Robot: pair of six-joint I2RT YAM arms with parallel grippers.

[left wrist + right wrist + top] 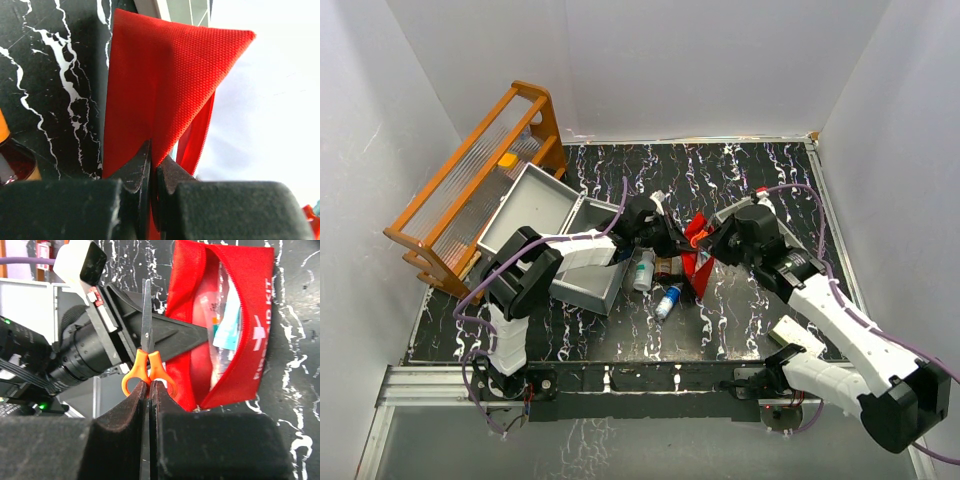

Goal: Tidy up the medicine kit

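The red first-aid pouch (699,265) lies open at mid-table, with packets showing inside it in the right wrist view (235,315). My left gripper (669,240) is shut on the pouch's edge, with red fabric (165,75) pinched between its fingers (135,170) and lifted. My right gripper (712,240) is shut on small scissors (146,320) by their orange handles (131,376). The blade points away from me, beside the pouch's mouth and in front of the left gripper (165,337).
A white bottle (642,270), an amber bottle (667,266) and a blue-capped tube (667,300) lie left of the pouch. A grey open box (550,235) and an orange rack (470,190) stand at the left. A white packet (798,335) lies near the right arm.
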